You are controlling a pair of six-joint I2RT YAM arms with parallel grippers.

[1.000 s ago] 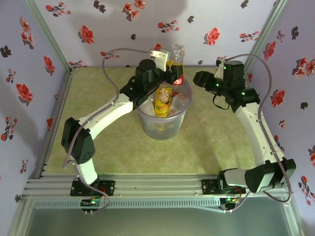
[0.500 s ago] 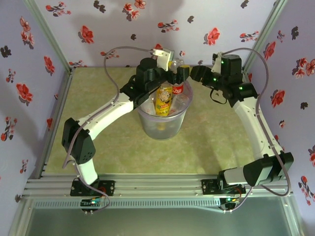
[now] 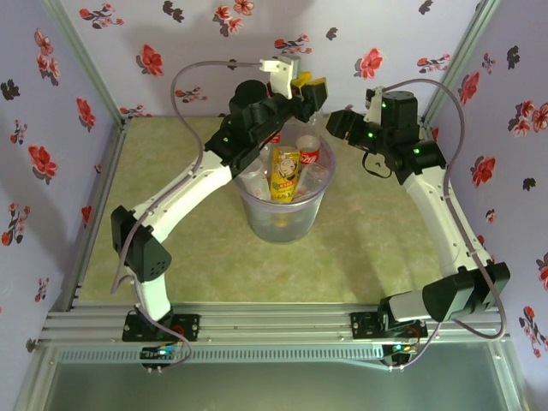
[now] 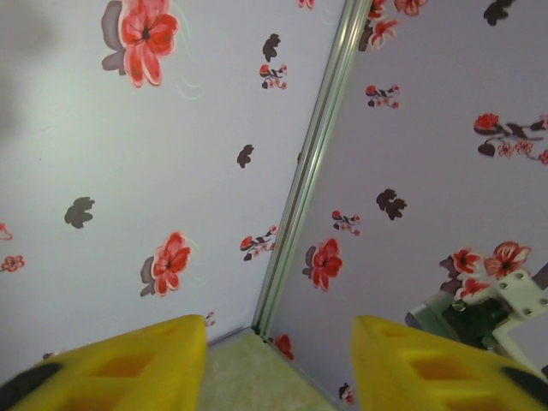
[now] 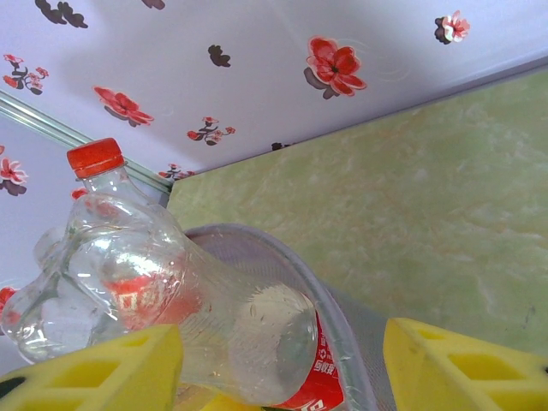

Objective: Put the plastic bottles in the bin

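Left fingers (image 4: 120, 368) yellow, blocky, apart, empty. Right fingers (image 5: 462, 364) apart; clear crinkly bottle (image 5: 171, 291), red cap, just ahead, in round bin (image 5: 295, 261).

From overhead, the left arm (image 3: 197, 184) covers the upper-left rim of the bin (image 3: 282, 226), and the plastic bottles (image 3: 285, 175) inside overlap too much to count. In the left wrist view, the left gripper (image 4: 278, 364) has both yellow fingers (image 4: 128, 368) blurred and cut by the bottom edge. The right gripper (image 5: 282, 355) is cropped likewise. The red-capped bottle (image 5: 171, 274) ends just above the bottom edge, its label unreadable.
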